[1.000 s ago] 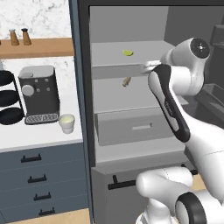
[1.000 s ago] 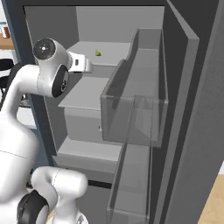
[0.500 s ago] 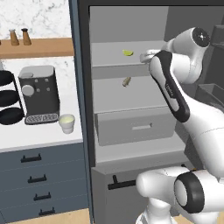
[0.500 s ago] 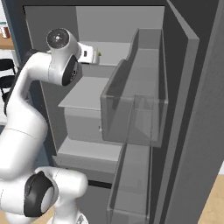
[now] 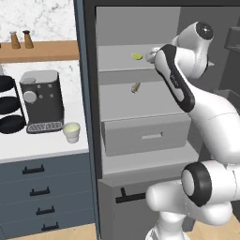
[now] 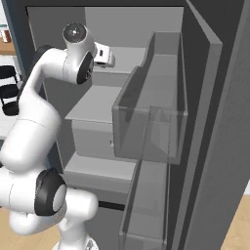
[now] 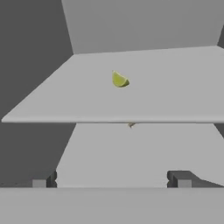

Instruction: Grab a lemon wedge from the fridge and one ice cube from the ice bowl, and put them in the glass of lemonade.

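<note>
On the upper shelf (image 5: 122,58) of the open fridge (image 5: 140,117), the lemon wedge (image 5: 136,56) lies alone, near the shelf's middle. The tool (image 7: 111,179) hangs level with that shelf, just beside its front edge, fingers (image 7: 177,178) spread wide and pinching nothing, clear of the wedge. A dull tan bit (image 5: 135,87) lies on the shelf below. The glass of lemonade (image 5: 71,132) stands on the bench (image 5: 42,145) beside the coffee machine (image 5: 41,101)
</note>
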Robot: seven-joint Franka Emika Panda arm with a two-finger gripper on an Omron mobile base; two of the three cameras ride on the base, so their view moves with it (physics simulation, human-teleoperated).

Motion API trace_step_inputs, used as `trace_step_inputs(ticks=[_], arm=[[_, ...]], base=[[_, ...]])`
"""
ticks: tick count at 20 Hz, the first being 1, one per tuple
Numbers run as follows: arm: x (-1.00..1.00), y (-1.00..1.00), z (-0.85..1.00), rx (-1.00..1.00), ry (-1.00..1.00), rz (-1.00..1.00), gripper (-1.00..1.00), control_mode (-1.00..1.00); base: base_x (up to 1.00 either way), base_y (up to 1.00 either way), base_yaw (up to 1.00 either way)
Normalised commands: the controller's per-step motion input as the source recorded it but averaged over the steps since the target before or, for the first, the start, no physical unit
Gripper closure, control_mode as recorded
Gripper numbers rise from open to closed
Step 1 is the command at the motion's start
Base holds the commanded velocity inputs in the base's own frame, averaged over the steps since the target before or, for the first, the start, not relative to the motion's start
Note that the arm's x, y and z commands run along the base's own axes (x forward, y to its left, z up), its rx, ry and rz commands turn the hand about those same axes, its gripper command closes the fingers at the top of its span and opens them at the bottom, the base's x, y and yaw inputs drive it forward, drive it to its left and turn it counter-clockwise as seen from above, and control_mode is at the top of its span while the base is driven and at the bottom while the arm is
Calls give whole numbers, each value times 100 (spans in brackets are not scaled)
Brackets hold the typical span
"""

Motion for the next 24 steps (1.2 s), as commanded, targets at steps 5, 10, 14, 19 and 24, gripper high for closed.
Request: trace_step_inputs(ticks=[5, 10, 14, 19, 24], arm=[[44, 0, -2, 0, 0, 6, -100, -100], [45, -4, -12, 0, 0, 8, -100, -100], [40, -10, -7, -2, 2, 7, -100, -100], [41, -3, 0, -6, 9, 6, -100, -100], [51, 0, -1, -7, 4, 7, -100, -100]], base=[[0, 0, 0], [0, 0, 0], [0, 0, 0], [0, 0, 0], [0, 0, 0]])
